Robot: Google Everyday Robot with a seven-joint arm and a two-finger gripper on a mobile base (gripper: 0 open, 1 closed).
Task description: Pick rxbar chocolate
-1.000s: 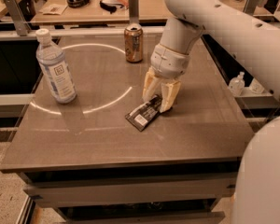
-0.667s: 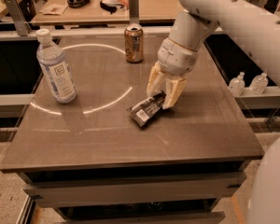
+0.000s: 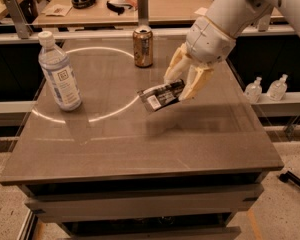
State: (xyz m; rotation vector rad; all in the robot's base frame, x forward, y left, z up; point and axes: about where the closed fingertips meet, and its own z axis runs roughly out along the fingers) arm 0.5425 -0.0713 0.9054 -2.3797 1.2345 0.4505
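Observation:
The rxbar chocolate (image 3: 159, 96) is a flat black bar with pale lettering and a white label patch at its left end. It hangs in the air above the brown table (image 3: 140, 149), casting a shadow below it. My gripper (image 3: 182, 88), with cream fingers (image 3: 195, 84), is shut on the bar's right end. The bar sticks out to the left from the fingers, nearly level. My white arm comes in from the upper right.
A bronze drink can (image 3: 143, 46) stands at the back of the table, behind the bar. A clear water bottle (image 3: 59, 72) stands at the left. Two small bottles (image 3: 268, 89) sit on a shelf to the right. Desks with clutter lie behind.
The bar lay on the table with my gripper down on it. Now the gripper has risen with the bar held in it, clear of the tabletop.

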